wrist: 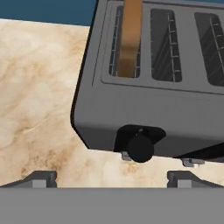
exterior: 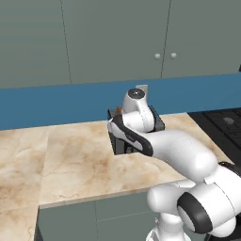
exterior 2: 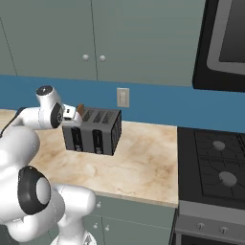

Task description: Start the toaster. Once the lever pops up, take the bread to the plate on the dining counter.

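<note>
The dark grey toaster (exterior 2: 95,133) stands on the marble worktop against the blue backsplash. The bread (wrist: 130,37), a brown slice, sticks up out of its leftmost slot; it is also a small brown tip (exterior 2: 80,109) from the right base view. My gripper (wrist: 113,179) hovers open just above and in front of the toaster's left end, with nothing between its fingers. The black lever knob (wrist: 140,148) lies right between and ahead of the fingertips. In the left base view my arm covers most of the toaster (exterior: 159,123). The plate and the dining counter are out of view.
A black stove (exterior 2: 215,162) adjoins the worktop on the right, with a dark appliance (exterior 2: 225,43) hanging above it. A wall outlet (exterior 2: 123,97) sits behind the toaster. Grey-green cabinets (exterior 2: 95,33) hang overhead. Bare marble (exterior: 61,155) spreads to the toaster's left.
</note>
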